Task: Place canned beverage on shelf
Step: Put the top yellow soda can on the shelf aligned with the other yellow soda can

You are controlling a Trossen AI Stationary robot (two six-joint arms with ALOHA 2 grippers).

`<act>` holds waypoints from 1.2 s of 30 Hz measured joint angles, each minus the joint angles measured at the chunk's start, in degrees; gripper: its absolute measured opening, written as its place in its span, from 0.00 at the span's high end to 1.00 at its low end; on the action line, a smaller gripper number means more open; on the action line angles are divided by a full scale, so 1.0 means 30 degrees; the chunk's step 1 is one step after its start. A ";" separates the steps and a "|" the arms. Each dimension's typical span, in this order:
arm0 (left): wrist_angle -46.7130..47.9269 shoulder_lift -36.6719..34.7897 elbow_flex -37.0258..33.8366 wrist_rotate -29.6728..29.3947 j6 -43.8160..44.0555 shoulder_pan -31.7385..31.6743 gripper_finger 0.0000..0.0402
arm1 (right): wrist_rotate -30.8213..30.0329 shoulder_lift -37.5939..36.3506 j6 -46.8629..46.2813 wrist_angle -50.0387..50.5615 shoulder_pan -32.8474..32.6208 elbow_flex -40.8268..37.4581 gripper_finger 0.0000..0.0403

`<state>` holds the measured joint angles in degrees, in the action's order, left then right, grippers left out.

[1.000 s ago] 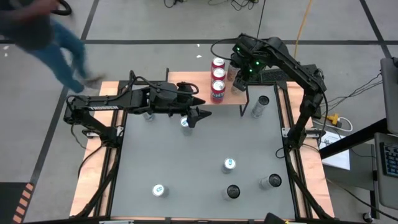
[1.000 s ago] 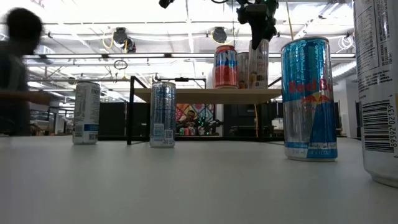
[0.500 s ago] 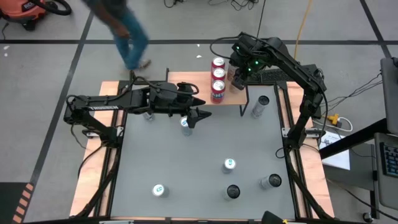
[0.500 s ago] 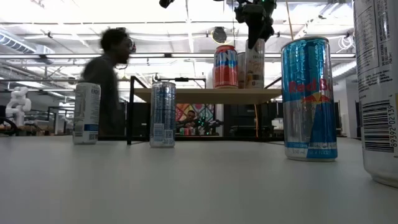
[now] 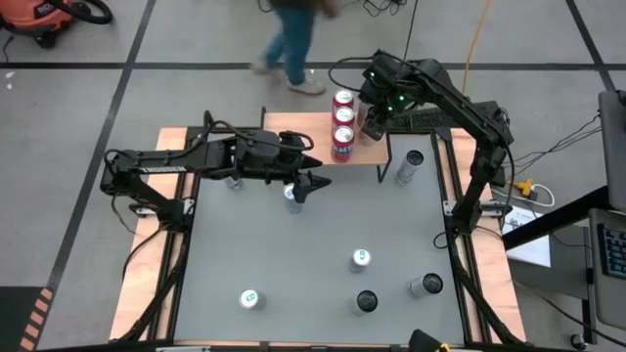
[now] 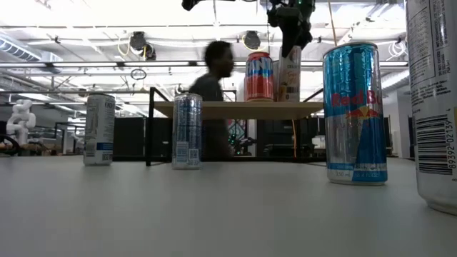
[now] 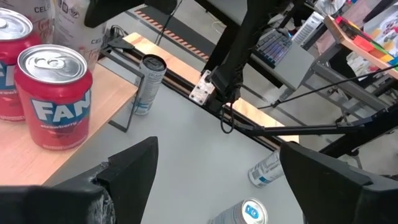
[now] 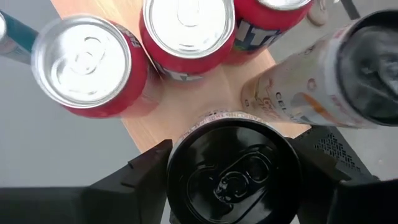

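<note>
The shelf point(image 5: 293, 137) stands at the table's far edge. On its wooden top are three red cans point(image 5: 342, 117) in a row and a pale slim can point(image 8: 311, 87). My right gripper point(image 5: 369, 122) reaches down over the shelf's right part, shut on a slim black-topped can point(image 8: 233, 171) beside the red cans. My left gripper point(image 5: 311, 182) hangs open above the table in front of the shelf, with nothing between its fingers, next to a blue-topped can point(image 5: 291, 193). My right gripper has the black-topped can between its two fingers point(image 8: 146, 174), which sit on opposite sides of its upper wall just under the rim point(image 8: 175, 163). It comes steeply from above. The can stands upright with its bottom point(image 6: 289, 98) on the shelf top.
Loose cans stand on the grey table: one right of the shelf point(image 5: 409, 166), one under my left arm point(image 5: 235, 181), several toward the near edge point(image 5: 359, 259). Wooden side boards with black rails point(image 5: 147, 244) flank the table. A person point(image 5: 293, 39) walks beyond the far edge.
The black-topped can in my right gripper has shifted slightly toward the red cans, still standing on the shelf. A person has walked past beyond the table's far edge, from left to right.
</note>
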<state>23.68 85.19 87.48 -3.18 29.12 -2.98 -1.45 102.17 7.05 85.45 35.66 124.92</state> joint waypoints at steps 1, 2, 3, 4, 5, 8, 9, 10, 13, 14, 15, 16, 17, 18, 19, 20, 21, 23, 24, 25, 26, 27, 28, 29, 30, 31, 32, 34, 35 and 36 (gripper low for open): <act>0.0000 0.0000 0.0000 -0.0004 0.0000 0.0000 0.16 | -0.0007 0.0127 -0.0007 0.0092 0.0000 0.0000 0.41; 0.0000 0.0000 0.0000 -0.0006 0.0000 -0.0007 0.16 | -0.0009 0.0235 -0.0007 0.0051 0.0000 0.0000 0.41; 0.0000 0.0000 0.0000 -0.0006 0.0000 -0.0007 0.16 | -0.0007 0.0281 -0.0003 0.0036 0.0000 0.0000 0.41; -0.0007 0.0000 0.0000 -0.0006 0.0000 -0.0007 0.16 | -0.0007 0.0322 0.0008 0.0038 0.0000 0.0007 0.41; -0.0007 0.0000 0.0000 -0.0006 0.0009 -0.0007 0.16 | -0.0007 0.0402 0.0014 0.0036 0.0000 0.0025 0.41; -0.0002 0.0000 0.0000 -0.0006 0.0029 0.0000 0.16 | -0.0015 0.0452 -0.0023 -0.0007 0.0000 0.0036 0.41; -0.0007 0.0000 0.0000 -0.0006 0.0029 0.0000 0.16 | -0.0015 0.0452 -0.0029 -0.0007 0.0000 0.0036 0.41; -0.0007 0.0000 0.0000 -0.0006 0.0029 0.0000 0.16 | -0.0015 0.0452 -0.0029 -0.0007 0.0000 0.0036 0.41; -0.0001 0.0000 0.0000 -0.0006 0.0036 0.0000 0.16 | -0.0015 0.0452 -0.0037 0.0015 0.0000 0.0036 0.41; -0.0007 0.0000 0.0000 -0.0006 0.0036 0.0000 0.16 | -0.0020 0.0452 -0.0029 0.0021 0.0000 0.0036 0.41; -0.0007 0.0000 0.0000 -0.0006 0.0036 0.0000 0.16 | -0.0015 0.0452 -0.0037 0.0027 0.0000 0.0036 0.41; -0.0007 0.0000 0.0000 -0.0006 0.0036 0.0000 0.16 | -0.0022 0.0452 -0.0041 0.0030 0.0000 0.0036 0.41; -0.0007 0.0000 0.0000 -0.0006 0.0036 0.0000 0.16 | -0.0075 0.0452 -0.0087 0.0025 0.0000 0.0036 0.41; -0.0005 0.0000 0.0000 -0.0006 0.0036 0.0000 0.16 | -0.0121 0.0452 -0.0117 0.0018 0.0000 0.0036 0.41; -0.0007 0.0000 0.0000 -0.0006 0.0036 0.0000 0.16 | -0.0138 0.0452 -0.0117 0.0003 0.0000 0.0036 0.41; -0.0007 0.0000 0.0000 -0.0006 0.0036 0.0000 0.16 | -0.0144 0.0452 -0.0117 -0.0027 -0.0007 0.0036 0.41; -0.0007 0.0000 0.0000 -0.0006 0.0036 0.0000 0.16 | -0.0143 0.0452 -0.0117 -0.0056 -0.0007 0.0036 0.41; -0.0007 0.0000 0.0000 -0.0006 0.0036 0.0000 0.16 | -0.0142 0.0452 -0.0117 -0.0116 -0.0007 0.0029 0.41; -0.0007 0.0000 0.0000 -0.0006 0.0036 0.0000 0.16 | -0.0146 0.0459 -0.0118 -0.0123 -0.0007 0.0022 0.41; -0.0007 0.0000 0.0000 -0.0006 0.0044 0.0000 0.16 | -0.0144 0.0459 -0.0117 -0.0123 -0.0007 0.0022 0.41; -0.0007 0.0000 0.0000 -0.0006 0.0046 0.0000 0.16 | -0.0142 0.0459 -0.0117 -0.0124 -0.0007 0.0022 0.41; -0.0007 0.0000 0.0000 -0.0006 0.0051 0.0000 0.16 | -0.0138 0.0459 -0.0117 -0.0139 -0.0007 0.0022 0.41; -0.0007 0.0000 0.0000 -0.0006 0.0051 0.0000 0.16 | -0.0138 0.0459 -0.0117 -0.0188 -0.0007 0.0022 0.40; -0.0007 0.0000 0.0000 -0.0006 0.0051 0.0000 0.16 | -0.0138 0.0459 -0.0124 -0.0231 -0.0007 0.0022 0.40; -0.0007 0.0000 0.0000 -0.0006 0.0052 0.0000 0.16 | -0.0138 0.0467 -0.0157 -0.0268 -0.0007 0.0015 0.39; -0.0007 0.0000 0.0000 -0.0013 0.0066 0.0000 0.16 | -0.0139 0.0473 -0.0214 -0.0282 -0.0001 0.0015 0.38; -0.0007 0.0000 0.0000 -0.0009 0.0086 0.0000 0.16 | -0.0146 0.0481 -0.0262 -0.0291 0.0006 0.0015 0.36; -0.0007 0.0000 0.0000 -0.0013 0.0102 0.0000 0.16 | -0.0284 0.0496 -0.0265 -0.0232 0.0036 -0.0015 0.33; -0.0007 0.0000 0.0000 -0.0008 0.0098 0.0000 0.16 | -0.0493 0.0519 -0.0282 -0.0212 0.0036 -0.0022 0.32; -0.0007 0.0000 0.0000 -0.0013 0.0095 0.0000 0.16 | -0.0679 0.0532 -0.0313 -0.0252 0.0044 -0.0022 0.31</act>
<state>23.66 85.19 87.48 -3.22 29.41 -2.98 -3.49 103.77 6.11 84.69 35.79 124.86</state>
